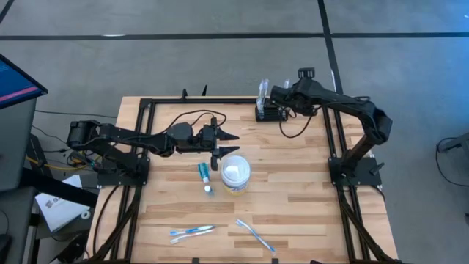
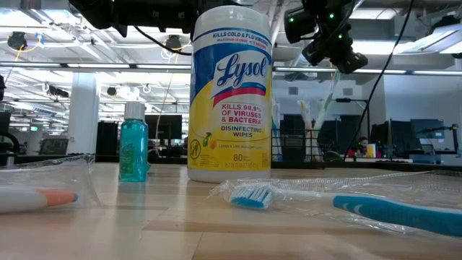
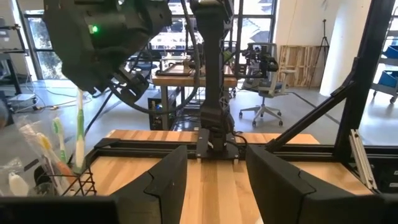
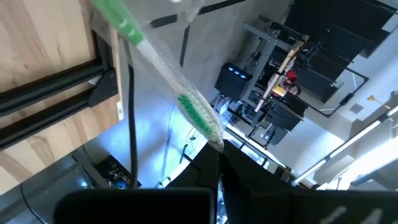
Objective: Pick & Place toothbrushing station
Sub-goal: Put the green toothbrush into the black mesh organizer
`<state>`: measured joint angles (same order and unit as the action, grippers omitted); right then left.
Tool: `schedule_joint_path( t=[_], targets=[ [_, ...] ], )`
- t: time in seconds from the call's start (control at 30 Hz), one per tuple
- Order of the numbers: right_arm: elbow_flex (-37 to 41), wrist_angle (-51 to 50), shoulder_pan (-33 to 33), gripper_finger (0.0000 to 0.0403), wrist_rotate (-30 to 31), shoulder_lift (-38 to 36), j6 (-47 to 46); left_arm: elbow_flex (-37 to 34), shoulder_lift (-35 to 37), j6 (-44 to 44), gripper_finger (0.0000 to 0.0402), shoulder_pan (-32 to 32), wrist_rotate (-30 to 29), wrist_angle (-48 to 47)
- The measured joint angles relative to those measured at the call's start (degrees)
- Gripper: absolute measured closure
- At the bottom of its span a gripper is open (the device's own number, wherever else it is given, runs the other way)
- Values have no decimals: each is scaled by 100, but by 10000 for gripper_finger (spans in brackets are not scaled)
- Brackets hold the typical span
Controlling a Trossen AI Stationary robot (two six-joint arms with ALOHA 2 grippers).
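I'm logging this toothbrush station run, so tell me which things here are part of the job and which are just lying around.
Part of the job:
- toothbrushing station, at the table's far edge
- green toothbrush, held in the shut right gripper over the station
- wrapped toothbrushes near the front edge

Lying about:
- wipes tub
- teal bottle
- left gripper, open, empty

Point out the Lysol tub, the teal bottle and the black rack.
Lysol tub (image 2: 231, 101), low view, on its label.
Teal bottle (image 2: 133, 152), low view, on its body.
Black rack (image 1: 268, 112), high view, on its top edge.
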<state>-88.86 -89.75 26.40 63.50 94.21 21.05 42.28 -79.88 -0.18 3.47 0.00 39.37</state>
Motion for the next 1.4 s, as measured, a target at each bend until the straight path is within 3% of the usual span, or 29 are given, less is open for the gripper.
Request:
schedule_joint_path(
  t=[0.6,1.1,1.4],
  targets=[
    [11,415,4,403,-347,-6,270,0,0,-3,243,0,1,-35],
    [13,612,76,403,-318,814,441,0,0,-5,243,0,3,-91],
    [10,786,139,403,-342,763,242,0,0,-5,243,0,3,-93]
  ],
)
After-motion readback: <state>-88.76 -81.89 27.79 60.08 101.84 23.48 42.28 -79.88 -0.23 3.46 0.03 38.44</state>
